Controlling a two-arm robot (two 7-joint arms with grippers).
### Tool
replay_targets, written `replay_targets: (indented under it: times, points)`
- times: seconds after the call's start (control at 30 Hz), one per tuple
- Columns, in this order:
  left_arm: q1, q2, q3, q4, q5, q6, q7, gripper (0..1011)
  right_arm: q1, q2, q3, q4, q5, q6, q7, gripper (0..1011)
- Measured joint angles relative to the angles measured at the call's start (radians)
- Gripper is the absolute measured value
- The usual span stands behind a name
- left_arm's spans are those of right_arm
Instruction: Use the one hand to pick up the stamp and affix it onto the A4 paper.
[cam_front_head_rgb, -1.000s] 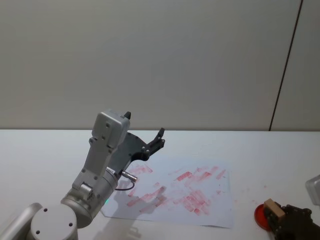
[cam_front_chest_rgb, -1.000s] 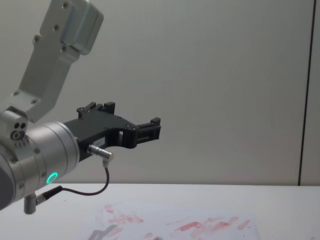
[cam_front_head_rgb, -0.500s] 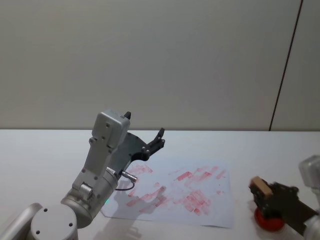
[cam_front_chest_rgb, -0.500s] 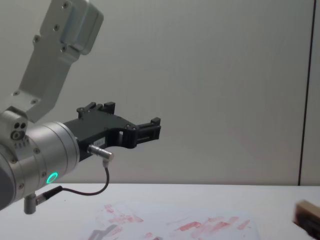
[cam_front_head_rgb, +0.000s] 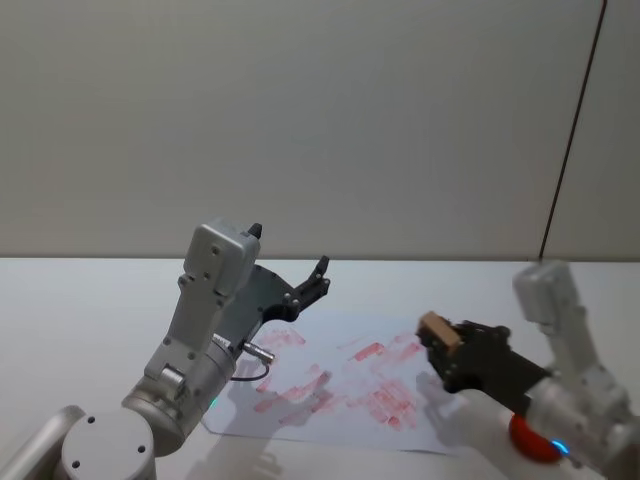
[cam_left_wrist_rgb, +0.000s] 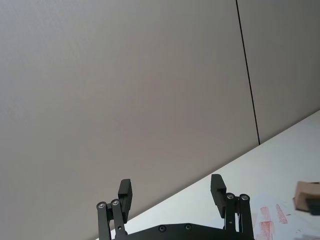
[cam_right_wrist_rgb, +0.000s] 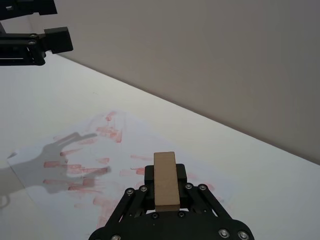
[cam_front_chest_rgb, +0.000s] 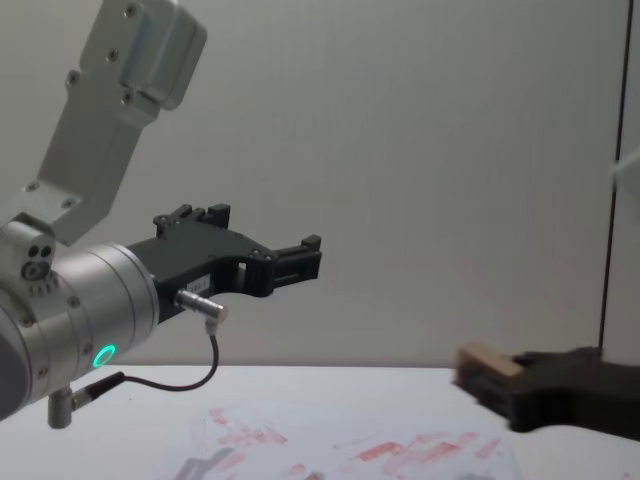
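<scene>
My right gripper (cam_front_head_rgb: 441, 345), on the arm with the blue-lit ring, is shut on the stamp (cam_front_head_rgb: 437, 330), a light-brown block. It hovers above the right part of the A4 paper (cam_front_head_rgb: 345, 385), a white sheet smeared with red prints. The right wrist view shows the stamp (cam_right_wrist_rgb: 165, 181) clamped between the black fingers, with the A4 paper (cam_right_wrist_rgb: 95, 160) below. From the chest the stamp (cam_front_chest_rgb: 487, 364) hangs above the A4 paper (cam_front_chest_rgb: 400, 450). My left gripper (cam_front_head_rgb: 305, 285), green-lit, is held open and empty in the air over the sheet's left side, also seen as the left gripper (cam_front_chest_rgb: 300, 258).
A red ink pad (cam_front_head_rgb: 532, 438) lies on the white table (cam_front_head_rgb: 80, 320) at the front right, partly behind my right arm. A plain wall stands behind the table.
My right gripper has lifted the stamp off the red ink pad and carried it left, from the table's right edge to above the paper. The left arm has not moved.
</scene>
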Motion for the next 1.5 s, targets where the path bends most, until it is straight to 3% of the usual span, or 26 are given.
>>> replay_targets:
  times: [0.33,0.63,1.0,1.5]
  points:
    - [0.000,0.000,0.000,0.000,0.000,0.000,0.000,1002,0.140,-0.094,-0.052,0.163,-0.101,0.081,0.051,221]
    - [0.000,0.000,0.000,0.000,0.000,0.000,0.000,1003,0.225,-0.161,-0.090,0.295,-0.152,0.144,0.053,220]
    - [0.000,0.000,0.000,0.000,0.000,0.000,0.000,1003,0.266,-0.200,-0.112,0.369,-0.160,0.198,0.024,221]
    - [0.000,0.000,0.000,0.000,0.000,0.000,0.000,1003,0.273,-0.214,-0.121,0.383,-0.151,0.250,-0.011,221]
